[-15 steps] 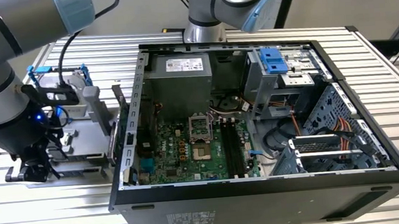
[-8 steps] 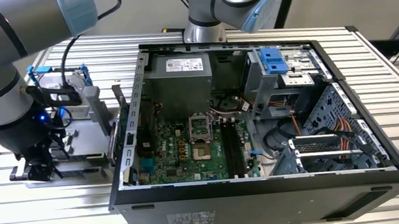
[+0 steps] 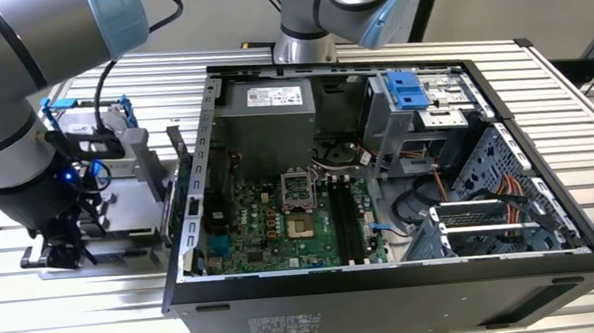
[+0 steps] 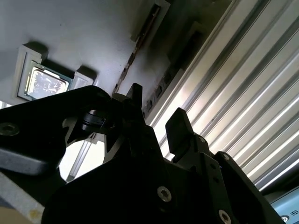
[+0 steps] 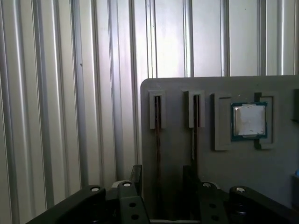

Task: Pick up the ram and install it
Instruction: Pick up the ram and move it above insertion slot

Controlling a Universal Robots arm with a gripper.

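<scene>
You're at the pick-up step. Your hand (image 5: 161, 176) hangs low over the grey tray (image 5: 177, 88), fingers (image 5: 136, 173) spread and empty. They straddle what looks like the ram (image 5: 157, 140), standing edgewise in its slot. A clean grip needs them square across that thin edge.

Ribbed shiny metal table (image 5: 70, 93), matt grey tray (image 5: 224, 168)
</scene>
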